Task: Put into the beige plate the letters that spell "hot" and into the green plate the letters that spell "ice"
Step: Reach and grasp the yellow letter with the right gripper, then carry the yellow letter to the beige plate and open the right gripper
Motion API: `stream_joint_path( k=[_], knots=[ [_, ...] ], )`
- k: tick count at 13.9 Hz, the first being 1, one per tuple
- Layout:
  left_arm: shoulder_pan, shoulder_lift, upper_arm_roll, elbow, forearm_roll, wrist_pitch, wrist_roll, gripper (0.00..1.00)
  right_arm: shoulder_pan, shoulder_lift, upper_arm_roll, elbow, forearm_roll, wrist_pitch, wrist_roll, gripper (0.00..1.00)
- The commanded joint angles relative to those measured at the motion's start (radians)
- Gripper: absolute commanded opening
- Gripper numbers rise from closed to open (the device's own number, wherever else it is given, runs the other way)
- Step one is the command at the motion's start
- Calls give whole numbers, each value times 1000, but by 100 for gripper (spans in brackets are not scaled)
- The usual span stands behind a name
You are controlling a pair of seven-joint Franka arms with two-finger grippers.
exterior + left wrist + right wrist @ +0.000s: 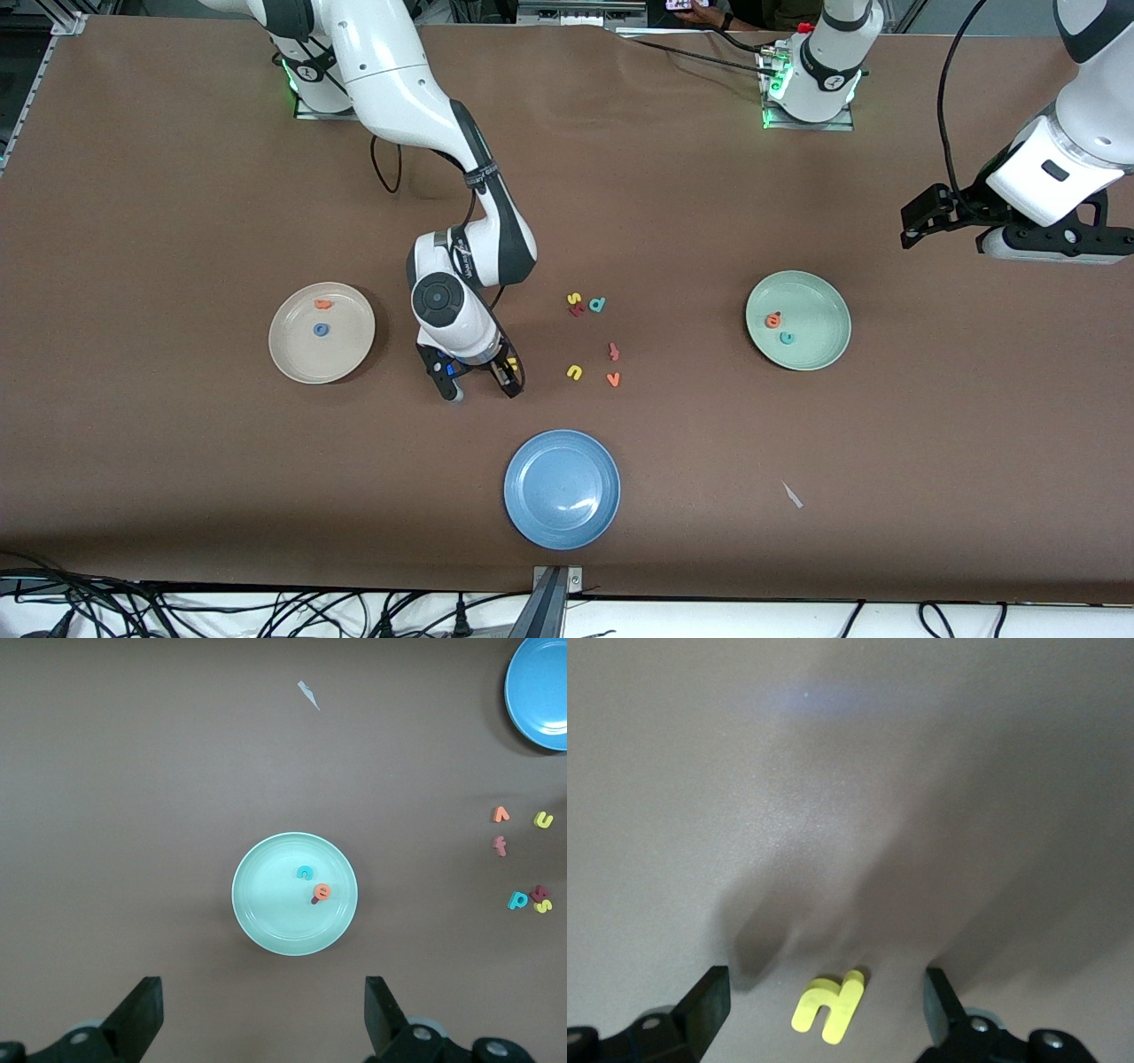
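Front view: a brown table [177, 177] fills the scene, with cables trailing along its near edge and both robot bases along its far edge. The beige plate [297, 359] sits toward the right arm's end and holds an orange "t" [323, 304] and a blue "o" [321, 330]. The green plate [819, 301] sits toward the left arm's end and holds an orange "e" [773, 320], a small dark red letter and a teal "c" [787, 338]. A blue plate [562, 488] lies between them, nearer the camera. Loose letters are scattered mid-table: a teal "d" [597, 305], a yellow "s" [574, 299] touching a dark red letter [578, 310], a red-orange "f" [613, 352], a yellow "u" [575, 372] and an orange "v" [613, 379]. A scrap of white paper [792, 494] lies nearer the camera. The right arm bends down steeply beside the beige plate, its right gripper [479, 385] low at the table, fingers apart. The left arm waits raised at its own end of the table, its left gripper [921, 217] in the air.

Left wrist view: the left gripper's fingers [142, 1014] stand wide apart, high over the table, with the green plate and its three letters in sight.

Right wrist view: the right gripper's fingers [709, 1001] are spread to either side of a yellow "h" [829, 1005] lying flat on the bare table, not touching it.
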Motion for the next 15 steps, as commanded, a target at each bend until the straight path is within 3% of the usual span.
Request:
stream_joint_path(
  k=[1, 8, 15],
  knots=[
    [-3, 10, -2, 27, 27, -23, 14, 100, -11, 27, 7, 45, 22, 1, 7, 90],
    [-1, 10, -2, 27, 27, -23, 14, 100, -11, 27, 7, 48, 22, -2, 7, 63],
    [-1, 10, -2, 27, 27, -23, 14, 100, -11, 27, 20, 48, 21, 1, 6, 49]
  ],
)
